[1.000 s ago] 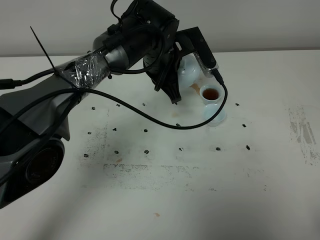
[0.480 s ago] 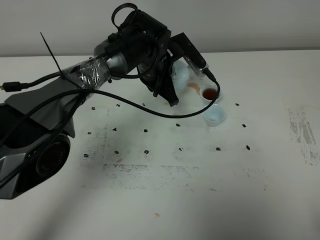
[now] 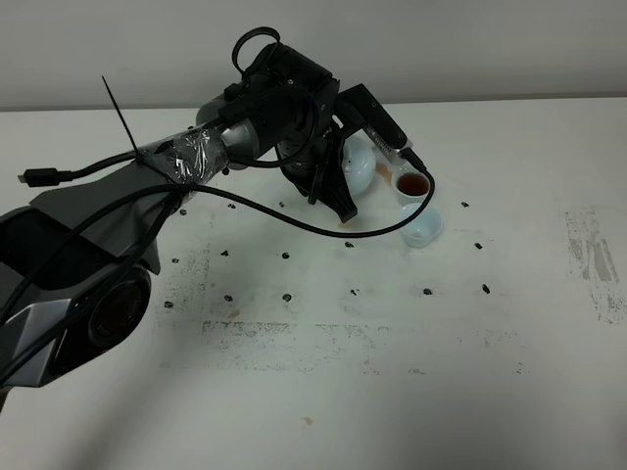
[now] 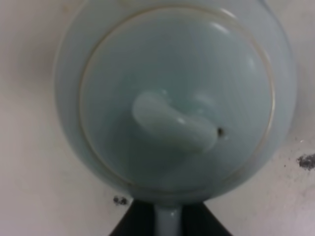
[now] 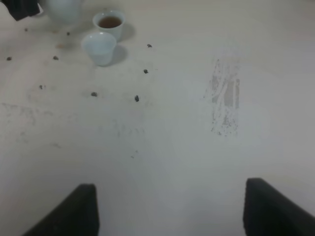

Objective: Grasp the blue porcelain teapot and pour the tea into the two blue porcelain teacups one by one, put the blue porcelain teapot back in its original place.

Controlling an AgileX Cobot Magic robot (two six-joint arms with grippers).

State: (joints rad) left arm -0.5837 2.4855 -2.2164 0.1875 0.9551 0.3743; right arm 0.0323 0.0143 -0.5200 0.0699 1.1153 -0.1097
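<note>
The white table (image 3: 509,392) has lots of small black dots (image 3: 287,297) across its middle. A grey rubbed patch (image 3: 588,257) sits near the right edge, and a tiny orange spot (image 3: 308,421) lies near the front edge. A plain wall (image 3: 490,49) stands behind the back edge.

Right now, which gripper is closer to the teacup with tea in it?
Left. The left gripper holds the blue teapot right beside that filled teacup; the right gripper hangs open far away across the table.

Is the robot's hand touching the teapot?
Touching. In the left wrist view, the handle of the teapot sits pinched between the dark fingers of the left hand.
</note>
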